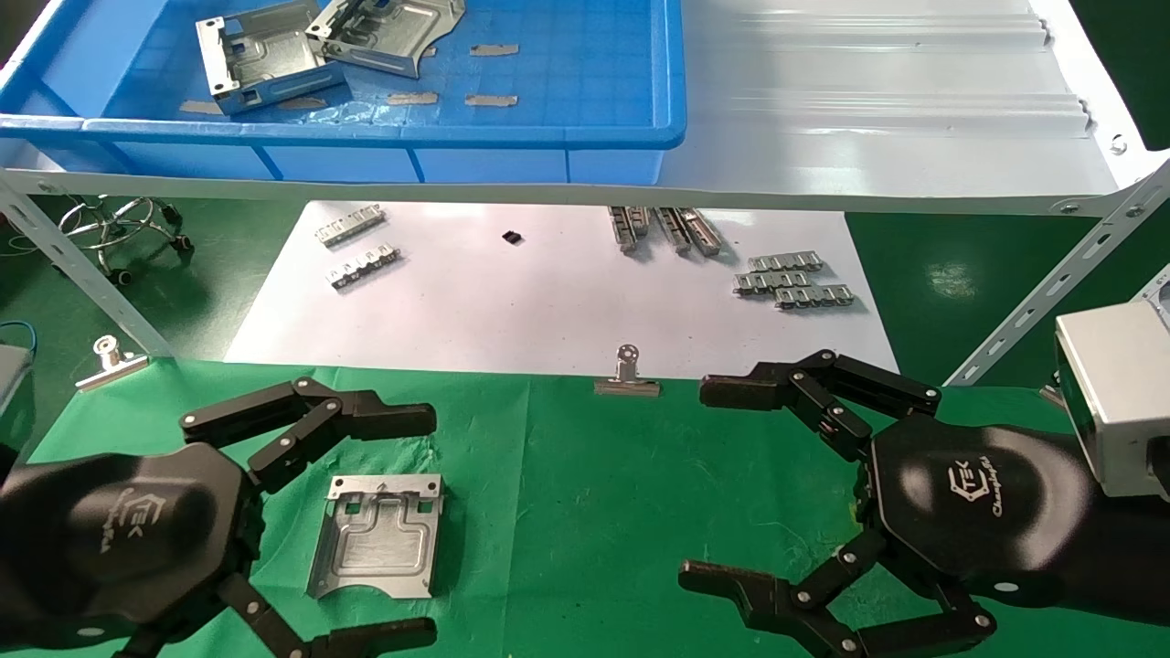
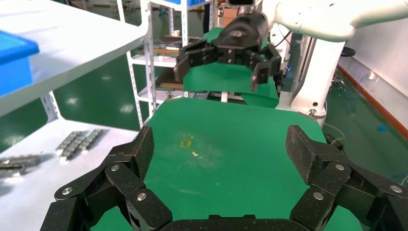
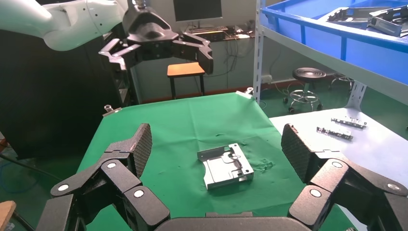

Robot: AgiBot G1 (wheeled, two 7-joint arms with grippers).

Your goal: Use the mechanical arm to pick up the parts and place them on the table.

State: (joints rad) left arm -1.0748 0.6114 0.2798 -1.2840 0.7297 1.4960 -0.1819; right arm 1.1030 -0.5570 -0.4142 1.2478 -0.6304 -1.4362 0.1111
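1. In the head view, the left black linked-finger gripper (image 1: 402, 521) hangs low over the wrinkled green cloth table (image 1: 567, 512), on the robot's left side. Its two fingers are spread wide and hold nothing.
2. Between these fingers, flat on the cloth, lies one shiny silver stamped sheet-metal plate (image 1: 379, 537) with bent-up edges and cut-out slots.
3. The right black linked-finger gripper (image 1: 717, 484) is over the table on the robot's right side, also spread wide and empty. On its black body there is a white logo; the script beside it is too small for me to read surely.
4. Two more silver stamped plates (image 1: 265, 55) lie in the blue plastic bin (image 1: 585, 137) on the white shelf (image 1: 877, 110), one leaning on the other.
5. Beyond the green cloth, a white sheet (image 1: 548, 302) carries small chain-like metal strips (image 1: 793, 280). A silver binder clip (image 1: 627, 373) holds the far edge of the cloth.
6. In the left wrist view, the left gripper's (image 2: 221, 154) fingers stand far apart over bare green cloth, and the right gripper (image 2: 219, 72) shows farther off, open.
7. In the right wrist view, the right gripper (image 3: 216, 149) is wide open, and the plate on the cloth (image 3: 224, 166) shows between its fingertips but well apart from them. The left gripper (image 3: 159, 55) is seen beyond, open.
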